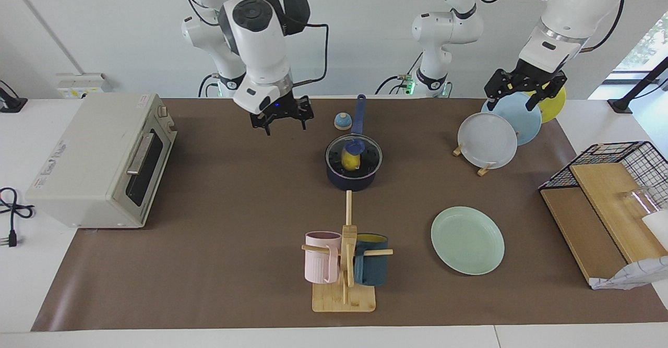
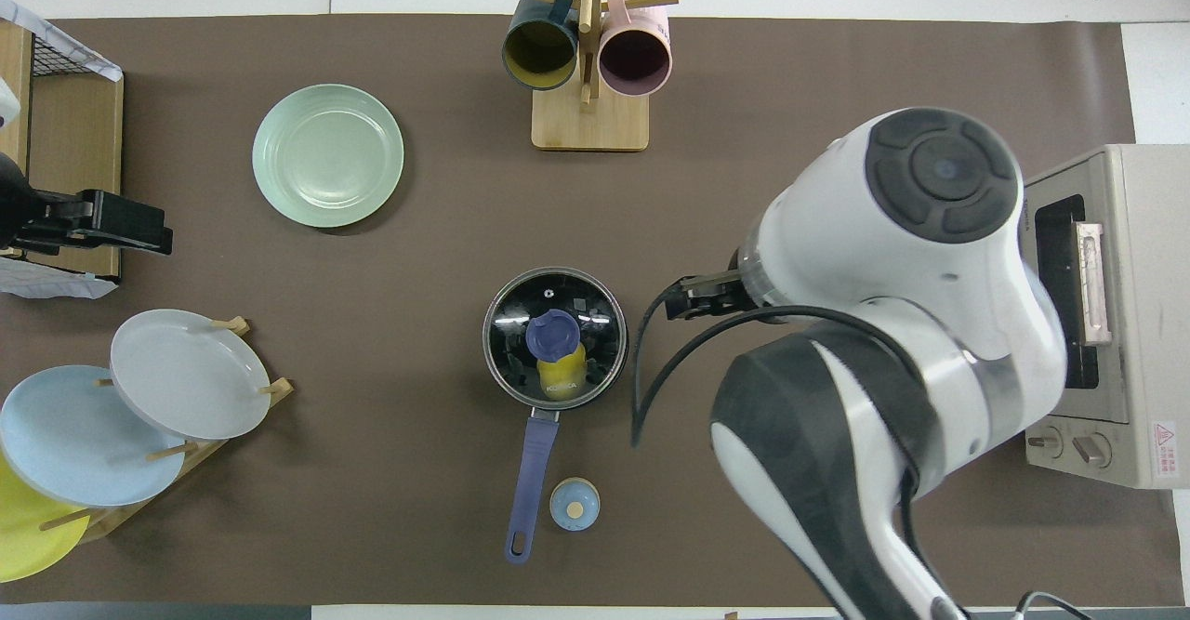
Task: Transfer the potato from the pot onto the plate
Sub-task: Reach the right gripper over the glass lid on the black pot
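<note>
A: Where does the transfer stand?
B: Early approach. The right gripper (image 1: 278, 121), fingers apart and empty, hangs beside the pot (image 1: 354, 166); the left gripper (image 1: 524, 90) waits over the plate rack (image 1: 469, 152)

A: And the plate (image 1: 467, 240)?
B: Bare. The glass lid (image 2: 555, 336) needs lifting first; the potato (image 1: 348, 158) sits under it
</note>
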Robot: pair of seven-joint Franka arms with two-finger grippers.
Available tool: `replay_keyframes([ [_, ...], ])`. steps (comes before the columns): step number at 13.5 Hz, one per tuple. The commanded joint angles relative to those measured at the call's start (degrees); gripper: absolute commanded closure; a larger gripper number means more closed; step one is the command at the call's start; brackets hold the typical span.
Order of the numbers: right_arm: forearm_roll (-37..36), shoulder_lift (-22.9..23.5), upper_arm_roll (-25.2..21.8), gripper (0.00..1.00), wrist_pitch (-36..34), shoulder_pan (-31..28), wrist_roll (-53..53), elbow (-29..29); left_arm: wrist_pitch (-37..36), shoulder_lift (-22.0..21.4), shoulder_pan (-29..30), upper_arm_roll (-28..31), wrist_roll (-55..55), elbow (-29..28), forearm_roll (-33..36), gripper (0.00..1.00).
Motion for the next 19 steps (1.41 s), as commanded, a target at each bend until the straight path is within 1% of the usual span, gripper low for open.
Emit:
replay_keyframes([
  [1,0.1,4.8,-0.4,0.0,2.1,6.7,7.1,5.3,1.1,-0.6,0.1,0.1,-0.2,-1.0,-0.2,0.0],
  [2,-0.1,6.2,-0.4,0.0,3.3,9.1,9.3,6.2,1.1,-0.6,0.2,0.1,-0.2,-1.0,-0.2,0.0],
  [3,0.0,7.1,-0.3,0.0,5.2,10.2,11.8,6.3,1.1,-0.6,0.2,0.1,-0.1,-1.0,-0.2,0.0],
  [5,0.0,6.7,-0.4,0.0,8.5,12.5,13.2,3.7,1.1,-0.6,0.2,0.1,-0.1,-1.0,-0.2,0.0],
  [7,-0.3,7.1,-0.4,0.0,10.7,13.2,13.4,3.2,1.1,-0.6,0.2,0.1,-0.1,-1.0,-0.2,0.0],
  [8,-1.6,7.9,-0.4,0.0,12.4,14.3,13.3,3.2,1.1,-0.6,0.2,0.1,-0.1,-1.0,-0.2,0.0],
  [9,-3.7,9.3,-0.3,0.0,13.7,14.6,13.3,3.0,1.1,-0.6,0.2,0.1,-0.1,-1.0,-0.2,0.0],
  [11,-7.6,10.4,-0.3,0.0,14.5,14.7,12.3,3.0,1.0,-0.6,0.2,0.1,-0.2,-1.1,-0.2,0.0],
  [14,-8.3,11.6,-0.3,0.0,16.4,16.6,11.9,2.3,1.0,-0.9,0.1,0.0,-0.3,-1.5,-0.2,0.0],
  [17,-8.4,11.2,-0.3,0.0,20.2,16.3,11.6,-0.8,1.1,-0.9,0.1,0.1,-0.1,-1.5,-0.2,0.0],
  [19,-8.4,10.8,-0.3,0.0,21.6,16.2,9.5,-2.7,1.1,-0.9,0.1,0.1,-0.2,-1.5,-0.2,0.0],
])
